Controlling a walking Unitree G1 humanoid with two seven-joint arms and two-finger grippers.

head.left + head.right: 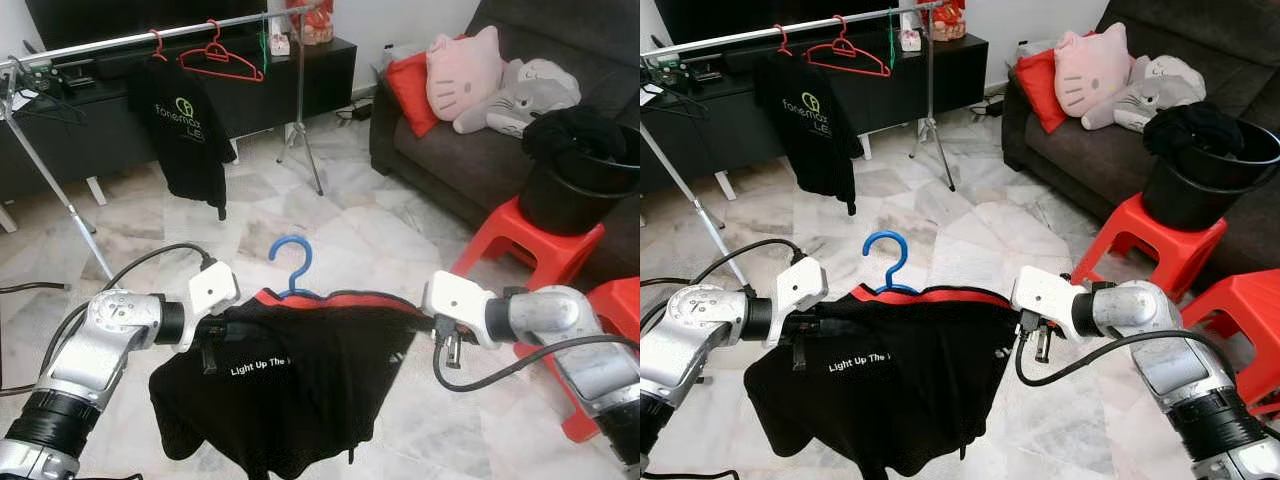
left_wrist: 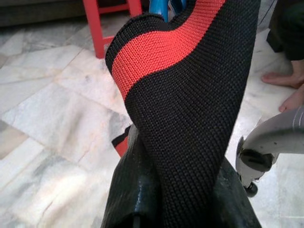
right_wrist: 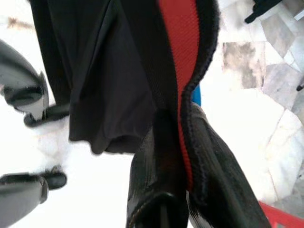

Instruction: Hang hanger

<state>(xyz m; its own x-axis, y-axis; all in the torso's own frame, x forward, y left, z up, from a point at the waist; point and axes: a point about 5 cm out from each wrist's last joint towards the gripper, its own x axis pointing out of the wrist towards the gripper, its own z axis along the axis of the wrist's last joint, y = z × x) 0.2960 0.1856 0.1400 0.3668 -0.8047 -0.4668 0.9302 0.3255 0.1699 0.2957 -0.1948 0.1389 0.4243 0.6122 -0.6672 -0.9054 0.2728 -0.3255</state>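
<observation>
A dark sofa [image 1: 500, 150] with cushions stands at the right of the room; a clothes rail [image 1: 150, 38] crosses the far left, carrying a black T-shirt [image 1: 185, 130] and an empty red hanger [image 1: 222, 60]. A black bucket [image 1: 575, 195] of dark clothes sits on a red stool [image 1: 530, 250] near the sofa. The marble floor between the robot and the rail is open.

In front of the robot, a black shirt [image 1: 290, 385] with a red collar band and white lettering hangs from the two grippers, held level between both arms, with a blue hanger in its collar, hook upward. The left gripper [image 2: 142, 199] is clamped on one side of the shirt's collar; the right gripper [image 3: 175, 190] is clamped on the other side.

The left wrist view adds a person's bare feet [image 2: 289, 90] on the floor beyond the fabric.
</observation>
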